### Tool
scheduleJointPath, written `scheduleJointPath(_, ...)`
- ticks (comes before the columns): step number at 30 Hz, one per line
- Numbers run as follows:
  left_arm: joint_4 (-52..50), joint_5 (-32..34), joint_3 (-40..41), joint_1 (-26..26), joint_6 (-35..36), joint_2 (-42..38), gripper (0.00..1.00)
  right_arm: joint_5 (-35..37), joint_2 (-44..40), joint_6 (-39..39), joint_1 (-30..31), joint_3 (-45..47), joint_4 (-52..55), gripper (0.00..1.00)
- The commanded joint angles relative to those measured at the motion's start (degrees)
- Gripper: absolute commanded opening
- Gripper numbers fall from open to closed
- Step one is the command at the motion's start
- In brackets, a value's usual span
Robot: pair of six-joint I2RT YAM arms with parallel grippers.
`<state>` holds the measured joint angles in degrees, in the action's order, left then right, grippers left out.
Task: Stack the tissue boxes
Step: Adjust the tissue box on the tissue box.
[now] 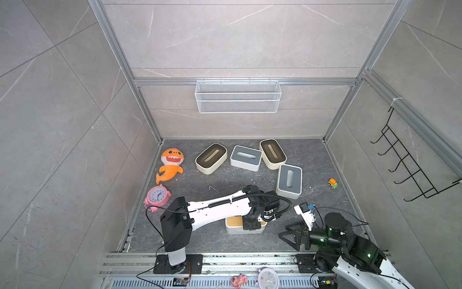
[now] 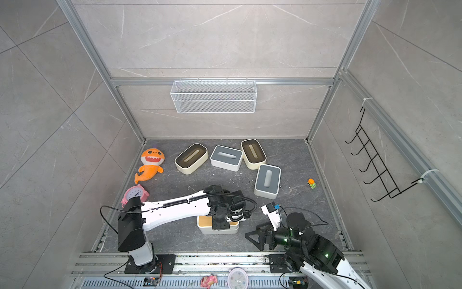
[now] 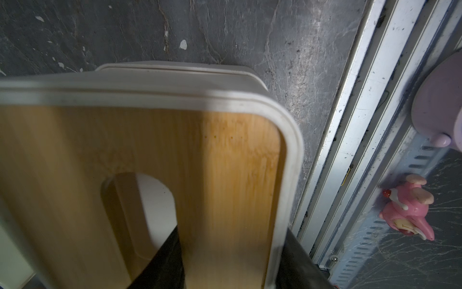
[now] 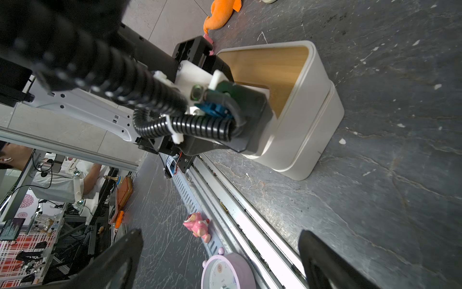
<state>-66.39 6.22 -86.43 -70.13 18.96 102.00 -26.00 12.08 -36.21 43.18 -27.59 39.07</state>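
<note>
Stacking of tissue boxes, read from the front edge of the worktop (image 1: 212,244) toward the back. Near the front right corner the right hand (image 1: 285,234) hangs empty, jaws at full spread, facing the stack beside it. Just behind the middle of the front edge, the left hand (image 1: 251,225) is closed on the upper wood-lid box (image 4: 282,65), with one finger down through the lid slot and the other outside the wall. This box sits slightly offset on the lower white box (image 4: 317,142), and both long axes run along the front edge. Whether the upper box is fully seated cannot be told. The next pick probably turns on the near grey-lid box (image 1: 289,181). It lies straight back from the right hand, long axis and slot running front to back, so the free right arm is the nearer. Toward the back edge stand the left cream box (image 1: 211,158), slot diagonal; the far grey-lid box (image 1: 245,158), roughly parallel to that edge; and the right cream box (image 1: 272,154), angled front to back.
</note>
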Motion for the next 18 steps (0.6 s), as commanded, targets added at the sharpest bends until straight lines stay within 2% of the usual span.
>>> scheduleJointPath(1,-0.94,1.76,-0.41,-0.19,2.02,-2.45,0.42,0.25,-0.56,0.87,0.21,0.63,0.13,1.00)
scheduleJointPath(18,0.44,0.41,-0.90,-0.22,0.86,-1.71,0.42,-0.02,-0.20,0.96,0.20,0.79,-0.24,1.00)
